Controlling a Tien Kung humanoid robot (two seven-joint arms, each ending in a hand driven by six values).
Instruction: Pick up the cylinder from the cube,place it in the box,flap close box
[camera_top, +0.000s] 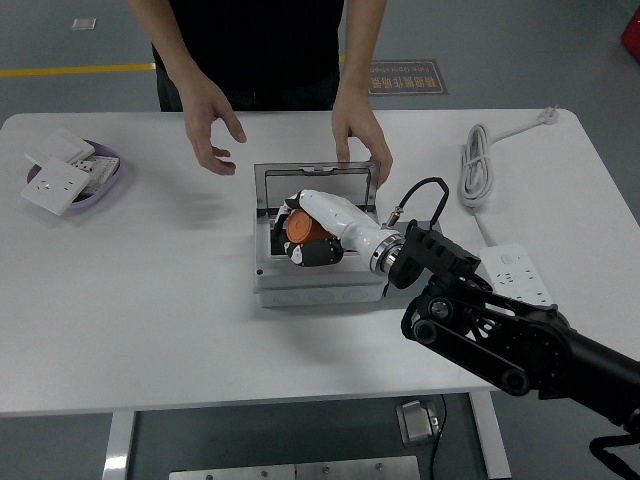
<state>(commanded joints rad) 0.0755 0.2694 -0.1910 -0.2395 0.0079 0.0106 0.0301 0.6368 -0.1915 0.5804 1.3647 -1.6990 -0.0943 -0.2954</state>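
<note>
My right hand (312, 232) is shut on the orange cylinder (299, 229) and holds it down inside the open grey box (268, 285) at mid-table. The box's clear lid (316, 183) stands upright at its back edge. The grey cube is hidden behind my right arm (470, 310). A person stands at the far side: one hand (362, 137) touches the top right of the lid, the other hand (212, 125) hovers over the table left of the box. My left arm is not in view.
A purple tray (108, 172) with white switch plates sits at the far left. A coiled white cable (475, 165) and a white power strip (515, 272) lie on the right side of the table.
</note>
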